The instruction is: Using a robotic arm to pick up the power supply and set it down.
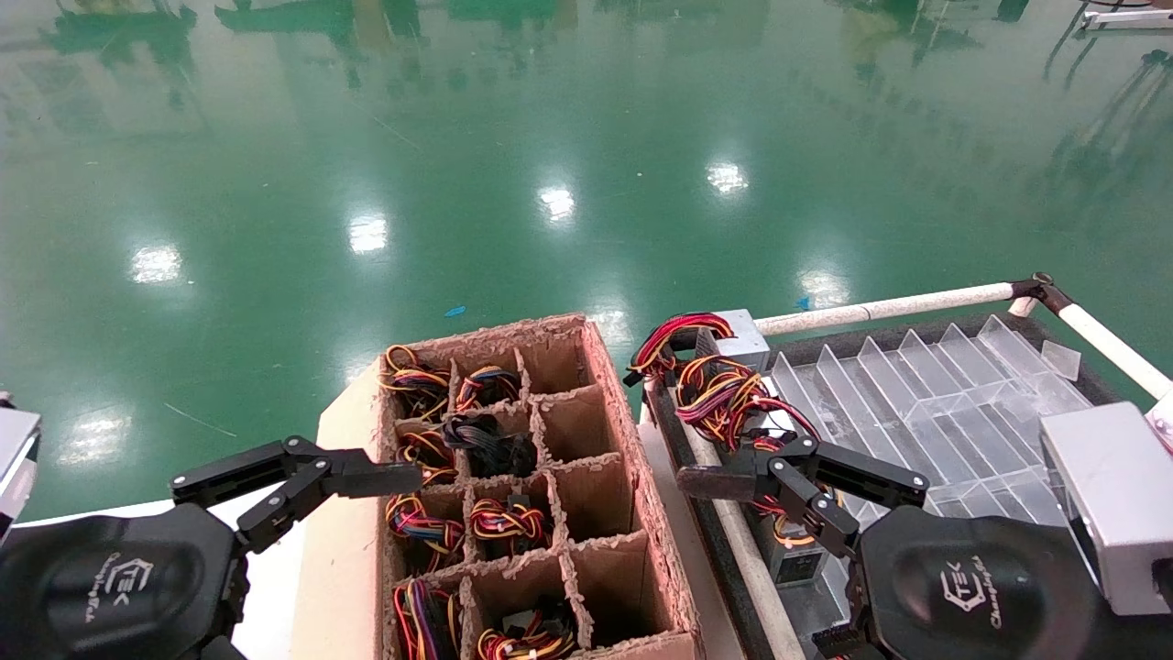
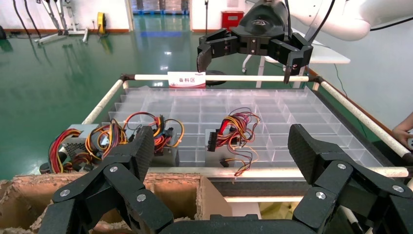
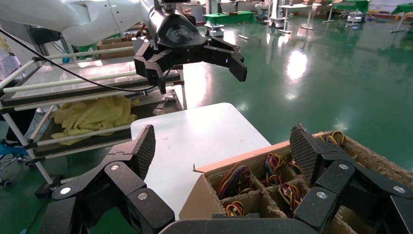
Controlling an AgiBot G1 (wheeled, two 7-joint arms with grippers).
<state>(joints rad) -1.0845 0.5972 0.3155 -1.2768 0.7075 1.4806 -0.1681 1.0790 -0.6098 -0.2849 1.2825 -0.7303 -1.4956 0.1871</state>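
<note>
The power supply shows only as a bundle of all-black cables (image 1: 486,442) in a middle compartment of the cardboard box (image 1: 612,403); its grey body is sunk out of sight. My left gripper (image 1: 302,472) (image 2: 221,146) hovers open over the box's left side, apart from the bundle, and the right wrist view shows it as the left gripper (image 3: 195,66) with fingers spread and empty. My right gripper (image 1: 795,477) (image 3: 224,146) is open too, above the near left edge of the clear tray (image 1: 926,394). It appears as the right gripper (image 2: 246,66) in the left wrist view.
Other compartments hold units with red, yellow and orange wires (image 1: 509,522). More grey boxes with coloured wires (image 1: 733,341) (image 2: 221,139) stand in the tray. A white tube rail (image 1: 880,307) frames the tray. A white tabletop (image 3: 195,131) lies left of the box.
</note>
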